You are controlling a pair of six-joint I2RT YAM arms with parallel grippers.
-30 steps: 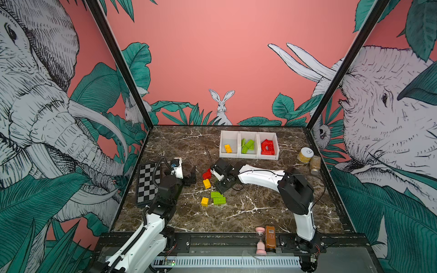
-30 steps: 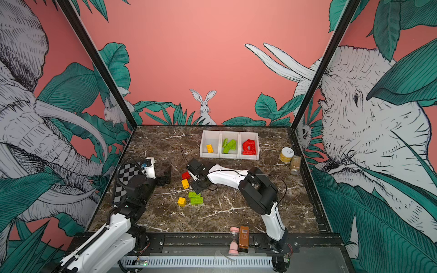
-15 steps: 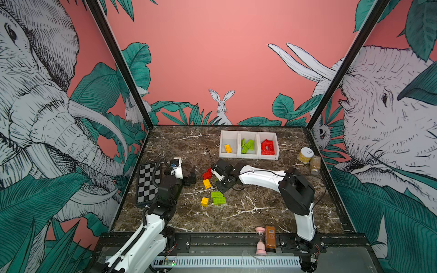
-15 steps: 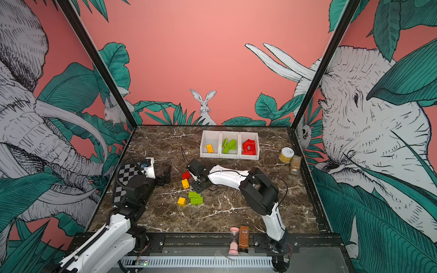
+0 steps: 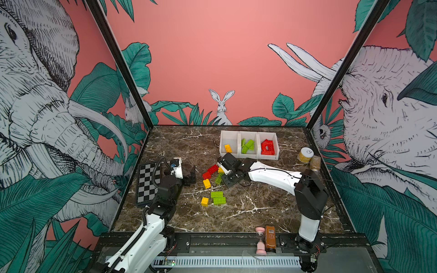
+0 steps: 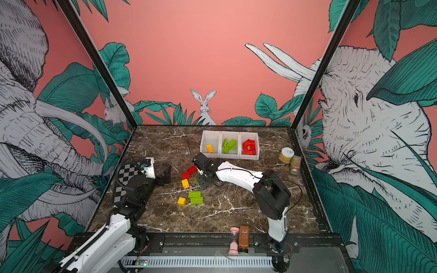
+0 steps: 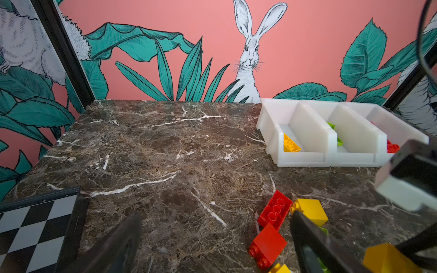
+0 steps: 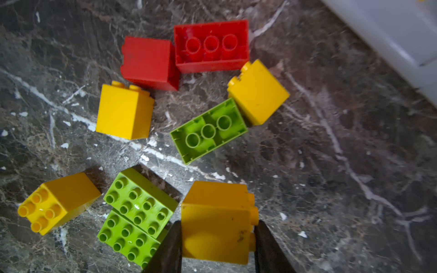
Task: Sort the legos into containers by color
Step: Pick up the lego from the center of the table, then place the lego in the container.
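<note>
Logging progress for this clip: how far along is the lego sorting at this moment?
Done: the containers hold one yellow piece, several green pieces and red pieces, each colour in its own bin. In hand: the right gripper is shut on a yellow lego; the left gripper is open and empty. Left on the table: two red bricks, three yellow bricks and three green bricks.

The containers (image 5: 248, 154) stood at the back of the table (image 5: 260, 210), legos (image 5: 218, 200) lay inside each and scattered before them, a chessboard (image 5: 146, 184) lay at the left and two jars (image 5: 305, 154) at the right.
</note>
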